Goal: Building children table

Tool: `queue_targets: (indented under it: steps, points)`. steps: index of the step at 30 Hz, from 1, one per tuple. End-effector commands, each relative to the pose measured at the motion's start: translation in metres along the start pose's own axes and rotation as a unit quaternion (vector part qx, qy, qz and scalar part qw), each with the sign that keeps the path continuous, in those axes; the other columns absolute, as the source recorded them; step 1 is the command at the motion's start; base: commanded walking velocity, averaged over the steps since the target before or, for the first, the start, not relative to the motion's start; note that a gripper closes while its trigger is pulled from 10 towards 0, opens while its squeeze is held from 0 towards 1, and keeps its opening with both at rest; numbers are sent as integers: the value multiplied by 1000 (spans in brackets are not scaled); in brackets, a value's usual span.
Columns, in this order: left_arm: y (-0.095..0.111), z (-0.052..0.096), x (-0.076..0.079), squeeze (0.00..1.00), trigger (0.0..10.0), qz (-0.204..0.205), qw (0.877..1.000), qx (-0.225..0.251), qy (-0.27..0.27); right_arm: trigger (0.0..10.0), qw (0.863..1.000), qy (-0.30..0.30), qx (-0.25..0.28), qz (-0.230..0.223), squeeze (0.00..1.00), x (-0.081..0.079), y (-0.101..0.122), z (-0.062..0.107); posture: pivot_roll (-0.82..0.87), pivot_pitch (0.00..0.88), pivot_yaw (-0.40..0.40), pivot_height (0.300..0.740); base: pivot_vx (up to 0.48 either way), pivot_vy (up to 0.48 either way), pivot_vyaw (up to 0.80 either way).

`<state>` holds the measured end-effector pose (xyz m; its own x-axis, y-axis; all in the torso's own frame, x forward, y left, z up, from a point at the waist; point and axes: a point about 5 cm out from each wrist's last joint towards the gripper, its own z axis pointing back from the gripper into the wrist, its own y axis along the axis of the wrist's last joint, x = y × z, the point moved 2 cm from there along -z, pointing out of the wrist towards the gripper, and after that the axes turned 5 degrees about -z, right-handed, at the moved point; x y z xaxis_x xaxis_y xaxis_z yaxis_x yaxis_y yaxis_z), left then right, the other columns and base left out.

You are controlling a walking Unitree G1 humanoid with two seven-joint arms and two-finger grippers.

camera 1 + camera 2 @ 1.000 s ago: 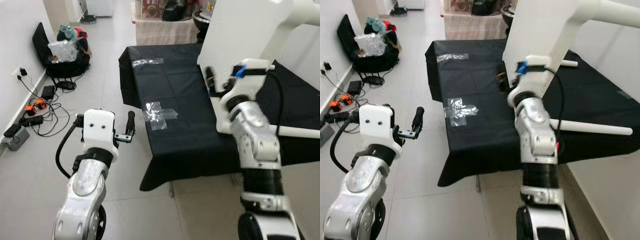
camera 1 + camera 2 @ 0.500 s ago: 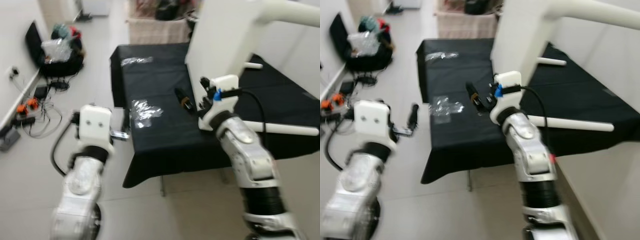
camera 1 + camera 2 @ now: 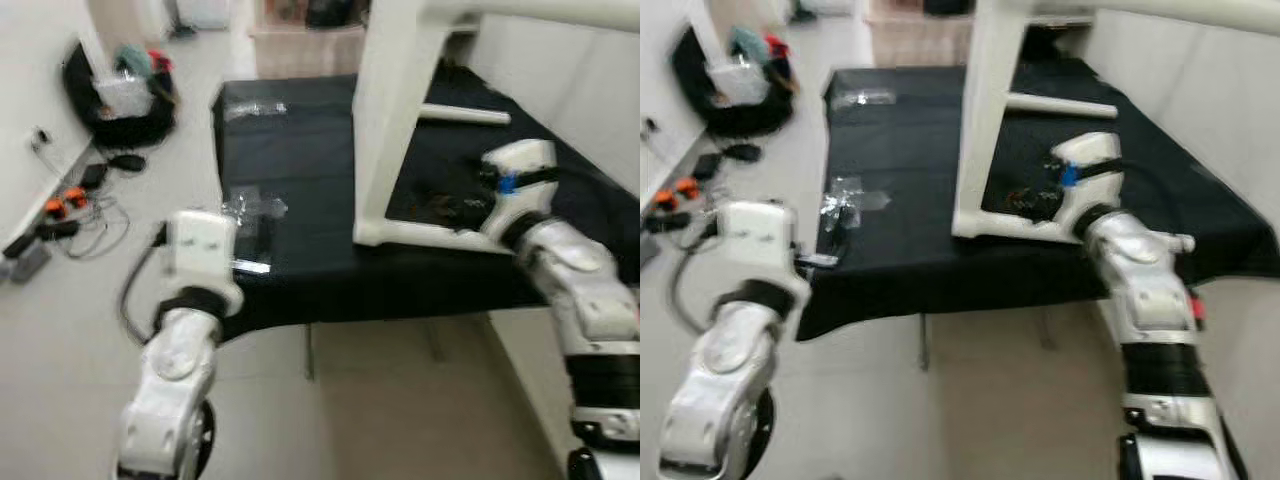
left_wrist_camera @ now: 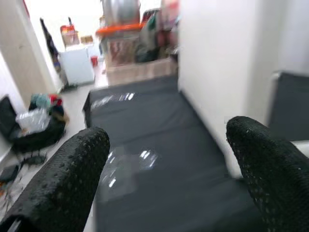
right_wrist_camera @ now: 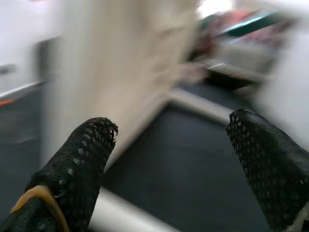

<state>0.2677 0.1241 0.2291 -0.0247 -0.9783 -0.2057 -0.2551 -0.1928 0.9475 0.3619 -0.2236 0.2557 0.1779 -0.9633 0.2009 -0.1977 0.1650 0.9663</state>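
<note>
While upended, white table (image 3: pixel 392 120) legs-sideways.

Right hand (image 3: pixel 455 208) has moved — above the black cloth (image 3: pixel 300 170).

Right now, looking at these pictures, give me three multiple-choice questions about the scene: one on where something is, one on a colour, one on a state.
1. Where does the white frame stand?
A. on the floor
B. on the cloth-covered table
C. against the wall

2. What colour is the cloth?
A. black
B. red
C. white

3. How are the left pincer fingers?
A. shut on a tool
B. shut, holding nothing
C. open, holding nothing

Answers:
1 B, its lower edge rests on the cloth.
2 A, the cover is black all over.
3 C, the left wrist view shows the fingers wide apart with nothing between them.
</note>
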Motion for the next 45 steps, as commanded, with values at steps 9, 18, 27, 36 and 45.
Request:
queue_targets:
  steps: [9,18,27,36,45]
  points:
    - [-3,-1,-6,0,10000,13,1000,-9,14,10000,991,-93,50,86,0,12,26,-4,54,56,-65,740,384,-206,0]
    - [-7,-1,-9,0,10000,38,999,-20,28,10000,929,-255,176,204,0,53,77,17,48,53,-65,740,237,0,0]
    - [-9,-1,-5,0,10000,37,999,-22,21,10000,928,-291,89,216,0,68,40,22,47,41,-60,740,0,0,0]
    - [-10,0,-5,0,10000,55,998,-23,22,10000,874,-319,177,321,0,61,81,27,40,34,-56,740,0,0,0]
    - [-18,0,8,0,10000,99,994,-41,-15,10000,884,-215,168,380,0,38,84,9,33,30,-55,740,0,0,0]
